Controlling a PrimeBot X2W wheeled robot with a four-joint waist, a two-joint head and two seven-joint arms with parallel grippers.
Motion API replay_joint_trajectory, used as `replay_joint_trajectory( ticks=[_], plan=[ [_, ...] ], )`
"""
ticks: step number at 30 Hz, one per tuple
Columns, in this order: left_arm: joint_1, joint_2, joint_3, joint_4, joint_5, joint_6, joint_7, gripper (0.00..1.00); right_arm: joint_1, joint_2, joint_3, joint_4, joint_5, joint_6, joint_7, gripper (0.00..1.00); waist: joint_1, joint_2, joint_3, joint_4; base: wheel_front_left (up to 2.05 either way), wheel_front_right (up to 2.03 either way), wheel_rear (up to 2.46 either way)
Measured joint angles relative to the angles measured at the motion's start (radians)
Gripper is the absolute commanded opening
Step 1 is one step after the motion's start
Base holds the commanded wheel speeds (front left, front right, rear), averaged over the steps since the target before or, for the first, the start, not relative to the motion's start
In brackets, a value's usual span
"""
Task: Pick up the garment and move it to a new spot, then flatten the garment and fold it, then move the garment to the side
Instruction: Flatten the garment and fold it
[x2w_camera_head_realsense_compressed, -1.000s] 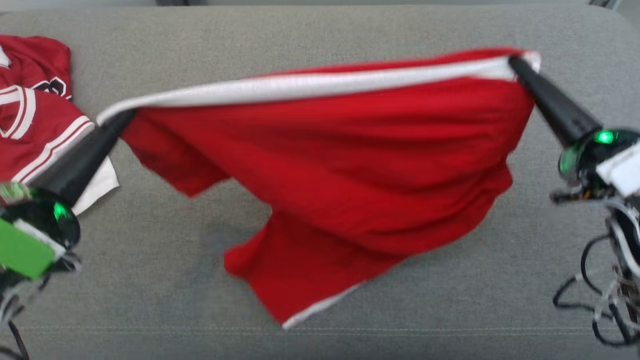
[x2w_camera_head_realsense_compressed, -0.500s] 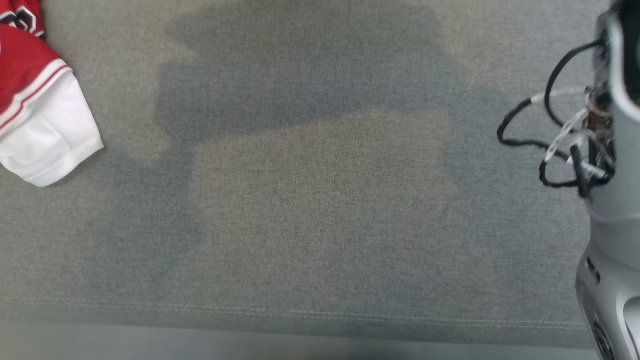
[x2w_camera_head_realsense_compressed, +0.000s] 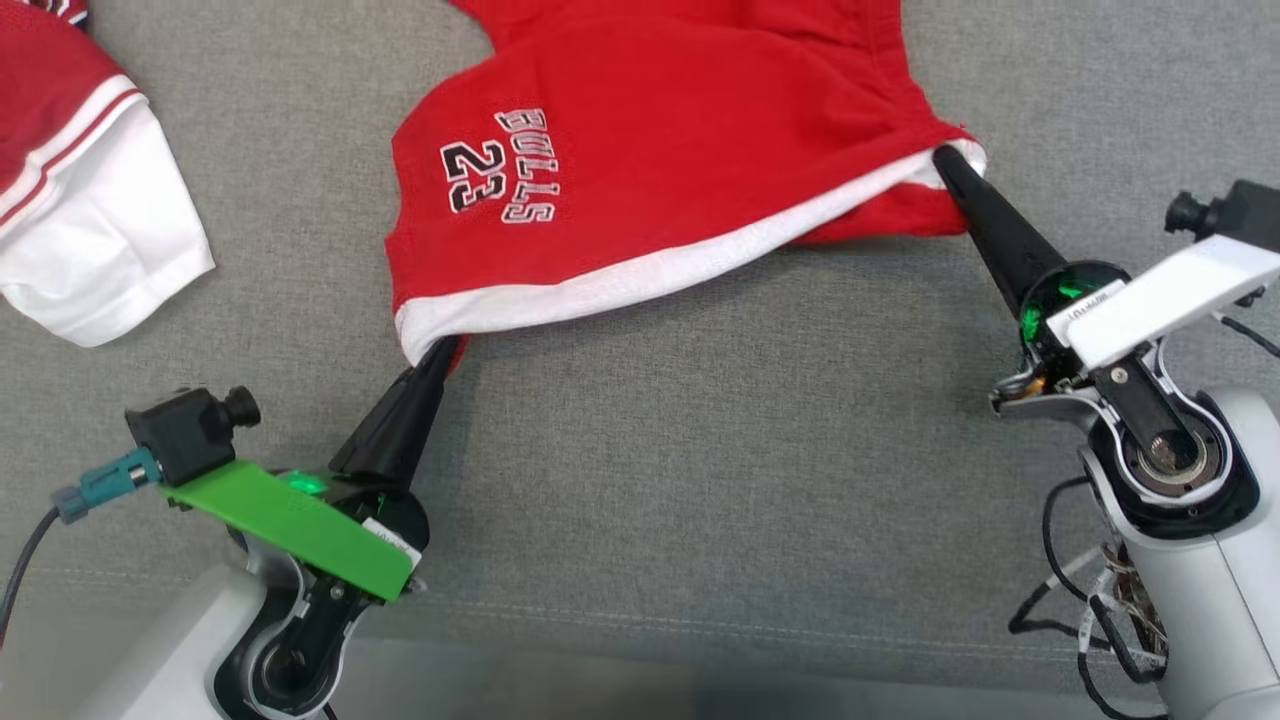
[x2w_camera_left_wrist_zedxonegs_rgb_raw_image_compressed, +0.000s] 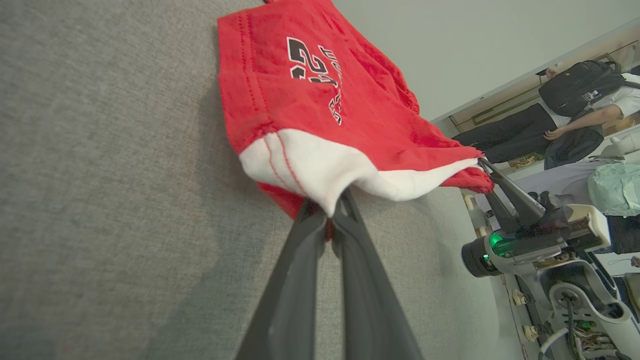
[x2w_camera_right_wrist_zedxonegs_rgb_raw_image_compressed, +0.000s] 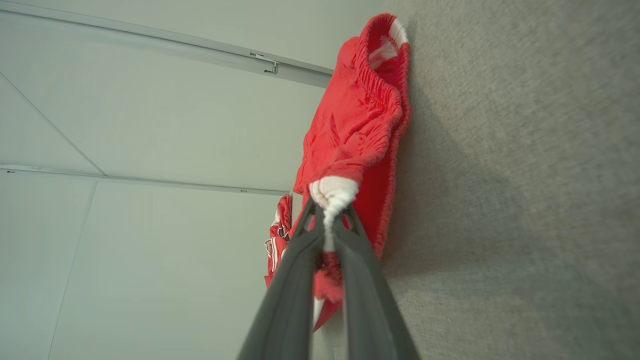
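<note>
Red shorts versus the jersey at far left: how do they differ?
The shorts are pinched at their white hem by the left gripper and right gripper; the jersey lies untouched. The shorts show BULLS 23 lettering; the jersey shows a white sleeve with striped trim. Both are red and white.

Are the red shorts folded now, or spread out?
Spread out, not folded. The red shorts lie open on the grey surface, white hem stretched between the left claw and the right claw, each shut on a corner.

Grey cushion (x2w_camera_head_realsense_compressed: 700, 450) bare near front edge; red shorts (x2w_camera_head_realsense_compressed: 680, 190) span far middle; jersey (x2w_camera_head_realsense_compressed: 90, 230) far left.
</note>
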Motion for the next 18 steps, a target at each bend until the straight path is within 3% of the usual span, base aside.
replay_joint_trajectory(
  ticks=[7,13,18],
  plan=[
    [0.049,0.000,0.029,0.027,-0.005,-0.016,-0.009,0.00,0.144,-0.028,-0.053,0.025,0.019,0.020,-0.007,0.00,-0.0001,0.0000,-0.073,-0.013,0.00,0.00,0.00],
    [0.078,0.013,0.028,0.023,-0.002,-0.023,-0.009,0.00,0.283,-0.065,-0.038,0.024,0.037,0.031,0.019,0.00,-0.0002,0.0000,-0.150,-0.019,0.00,0.00,0.00],
    [0.149,0.035,-0.002,0.014,-0.006,-0.023,-0.009,0.00,0.364,-0.125,0.022,-0.011,0.010,0.081,0.062,0.00,-0.0002,0.0000,-0.207,-0.017,0.00,0.00,0.00]
  ],
)
